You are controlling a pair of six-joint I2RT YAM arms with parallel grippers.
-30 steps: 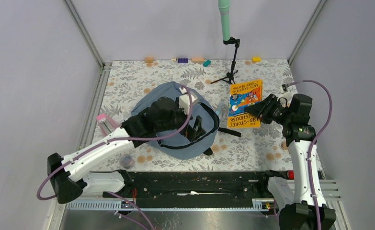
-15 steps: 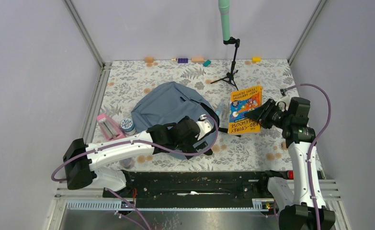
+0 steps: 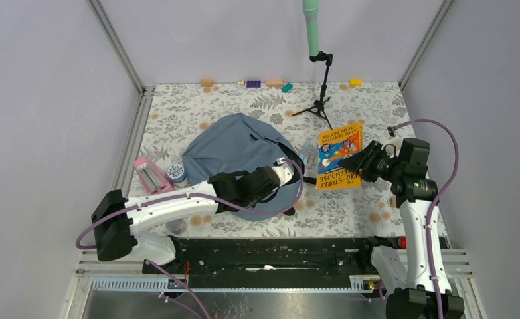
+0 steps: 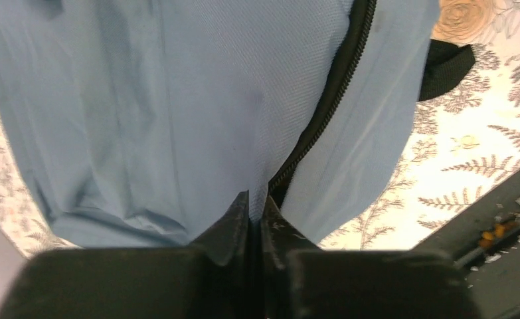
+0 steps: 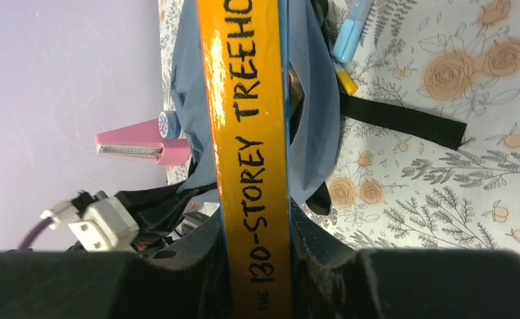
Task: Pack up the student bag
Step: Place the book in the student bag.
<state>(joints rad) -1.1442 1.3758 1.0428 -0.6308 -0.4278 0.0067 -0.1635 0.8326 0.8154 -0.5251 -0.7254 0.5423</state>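
The backpack (image 3: 234,149) is laid flat on the flowered counter (image 3: 177,109), about midway between the far and near edges and somewhat nearer the left edge. The left jaws are pressed together at its near right rim, where the fabric beside the black zip (image 4: 330,100) is pinched between them. An orange book (image 3: 339,156) is clamped by its spine in the right jaws and is held tilted above the counter, between the backpack and the right edge. A pink object (image 3: 148,174) and a small round tub (image 3: 176,173) are seen side by side just left of the backpack. A black strap (image 5: 403,123) and a light blue pen (image 5: 351,30) are seen on the counter by the backpack's right side. A small tripod (image 3: 320,106) is stood near the far edge, along which coloured blocks (image 3: 270,83) are lined.
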